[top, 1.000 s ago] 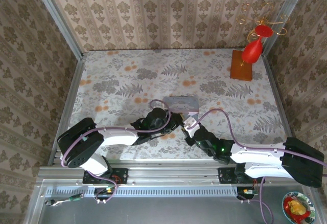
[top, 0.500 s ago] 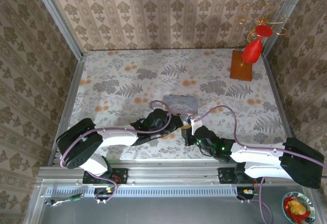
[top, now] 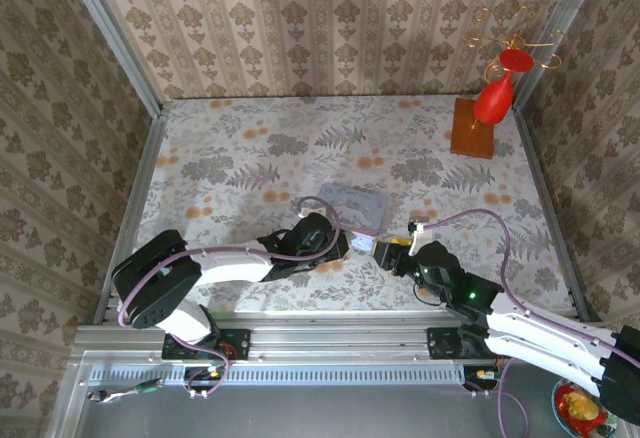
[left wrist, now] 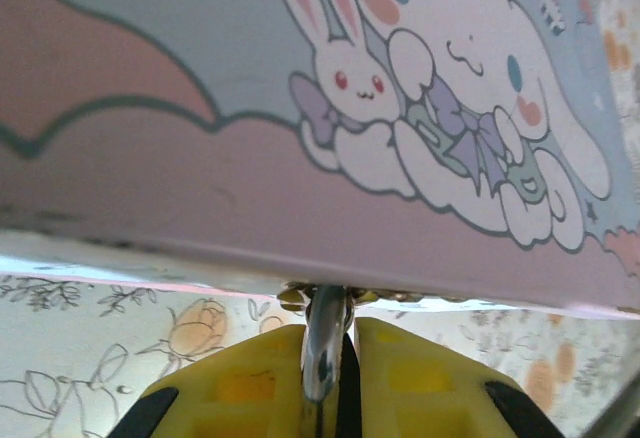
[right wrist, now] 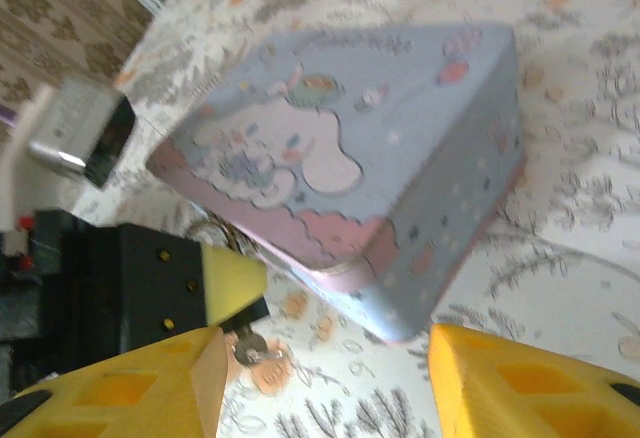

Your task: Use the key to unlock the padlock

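Observation:
The pale blue-lilac tin box point(top: 352, 207) with cartoon rabbits lies tilted at the table's front middle. My left gripper point(left wrist: 330, 336) is shut on a silvery metal bar point(left wrist: 325, 353), the padlock's shackle, right under the tin's front edge. In the right wrist view the left gripper's yellow fingertip point(right wrist: 225, 278) covers most of the small dark padlock point(right wrist: 243, 314). The round silvery key point(right wrist: 250, 349) pokes out below the padlock. My right gripper point(right wrist: 330, 383) stands wide open just right of the key, touching nothing. From above, it point(top: 393, 250) faces the left gripper point(top: 340, 244).
A wooden stand point(top: 472, 128) with a red ornament point(top: 495, 93) is at the back right. The floral tablecloth point(top: 230, 158) lies open on the left and at the back. Patterned walls close in three sides.
My right gripper has drawn back to the right, away from the key, and now stands open. The tin has shifted slightly. The left gripper stays clamped but has moved down and turned.

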`<state>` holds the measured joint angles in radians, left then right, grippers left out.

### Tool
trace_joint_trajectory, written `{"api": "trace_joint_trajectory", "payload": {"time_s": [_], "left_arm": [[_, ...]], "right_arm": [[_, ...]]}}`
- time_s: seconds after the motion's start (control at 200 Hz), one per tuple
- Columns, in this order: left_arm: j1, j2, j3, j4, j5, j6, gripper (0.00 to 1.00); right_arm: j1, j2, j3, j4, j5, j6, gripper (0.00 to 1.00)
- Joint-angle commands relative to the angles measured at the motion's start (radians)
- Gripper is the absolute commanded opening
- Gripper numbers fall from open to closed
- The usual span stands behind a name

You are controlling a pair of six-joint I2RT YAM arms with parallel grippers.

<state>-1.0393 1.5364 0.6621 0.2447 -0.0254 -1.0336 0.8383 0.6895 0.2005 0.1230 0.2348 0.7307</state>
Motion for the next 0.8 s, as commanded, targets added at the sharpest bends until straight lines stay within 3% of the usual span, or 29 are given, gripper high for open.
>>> {"api": "trace_joint_trajectory", "payload": {"time_s": [0.0,0.14,0.315,0.535,0.685,0.795], "left_arm": [[-0.022,0.018,0.053,-0.044,-0.033,0.114,0.07],[-0.02,-0.015,0.015,-0.032,-0.04,0.126,0.26],[0.019,-0.134,-0.01,-0.141,-0.063,0.205,0.49],[0.157,-0.291,0.011,-0.285,-0.013,0.403,0.59],[0.232,-0.2,0.16,-0.445,0.044,0.581,0.65],[0.26,-0.106,0.233,-0.501,0.042,0.618,0.66]], "right_arm": [[-0.002,0.042,-0.029,-0.012,-0.046,0.101,0.57],[0.008,0.101,-0.031,0.075,-0.1,0.101,0.58],[0.018,0.179,0.015,0.106,-0.166,0.082,0.6],[0.03,0.313,0.07,0.154,-0.196,0.038,0.6],[0.03,0.382,0.144,0.07,-0.164,-0.058,0.6],[0.028,0.44,0.197,0.009,-0.138,-0.13,0.6]]}}
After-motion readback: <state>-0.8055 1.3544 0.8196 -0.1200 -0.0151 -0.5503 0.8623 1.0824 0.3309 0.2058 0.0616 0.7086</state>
